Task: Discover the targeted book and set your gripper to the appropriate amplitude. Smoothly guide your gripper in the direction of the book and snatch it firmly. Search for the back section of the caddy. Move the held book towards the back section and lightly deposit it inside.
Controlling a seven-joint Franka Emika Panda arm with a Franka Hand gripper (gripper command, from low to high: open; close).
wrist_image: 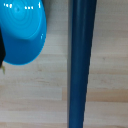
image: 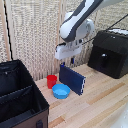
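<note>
The dark navy book (image: 73, 79) stands on its long edge on the wooden table, next to the red cup and the bowl. My gripper (image: 67, 62) hangs just above the book's top edge, jaws apart and holding nothing. In the wrist view the book's top edge (wrist_image: 81, 60) runs as a dark blue strip through the middle, and one dark finger (wrist_image: 1, 52) shows at the frame's edge. The black caddy (image: 35, 92) stands at the exterior view's left, with a divider (image: 17, 92) across it. The back section (image: 12, 75) lies beyond the divider.
A red cup (image: 51, 81) and a round light-blue bowl (image: 61, 91) sit between the book and the caddy; the bowl also shows in the wrist view (wrist_image: 22, 30). A black boxy appliance (image: 111, 52) stands at the exterior view's right. A slatted screen backs the table.
</note>
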